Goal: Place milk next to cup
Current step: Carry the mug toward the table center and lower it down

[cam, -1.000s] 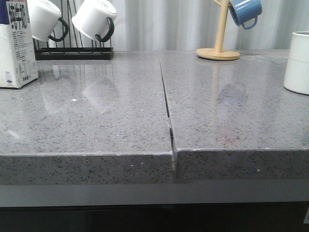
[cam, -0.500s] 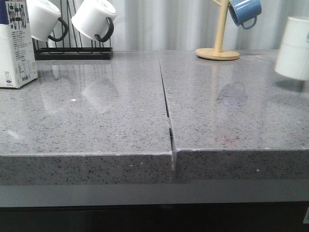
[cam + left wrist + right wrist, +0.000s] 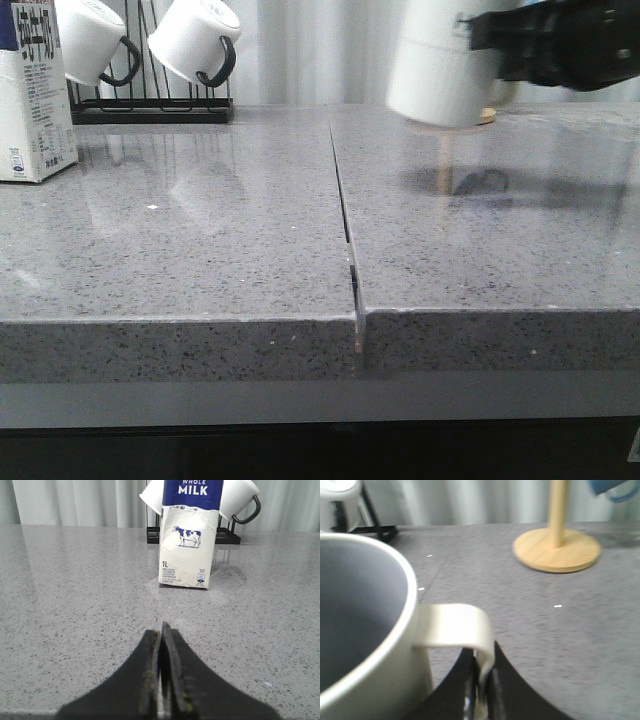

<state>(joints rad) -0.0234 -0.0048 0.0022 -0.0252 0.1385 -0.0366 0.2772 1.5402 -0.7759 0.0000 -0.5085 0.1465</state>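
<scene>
The milk (image 3: 30, 100), a tall white carton with a dark blue top, stands at the far left of the grey table. In the left wrist view the milk (image 3: 187, 545) stands ahead of my left gripper (image 3: 161, 630), which is shut and empty, well short of the carton. The cup (image 3: 435, 70), a white mug, hangs blurred above the right slab. My right gripper (image 3: 490, 40) holds it by its white handle (image 3: 455, 625). In the right wrist view the right gripper (image 3: 482, 665) is shut on that handle, with the cup (image 3: 365, 630) beside it.
A black rack (image 3: 150, 110) with white, black-handled mugs (image 3: 195, 40) stands at the back left, behind the milk. A wooden mug stand (image 3: 557, 550) with a blue mug (image 3: 612, 487) stands at the back right. A seam (image 3: 345, 210) splits the table.
The cup has left the table's right edge and moved left and up through the air. My right arm has come into the front view with it. The milk has not moved.
</scene>
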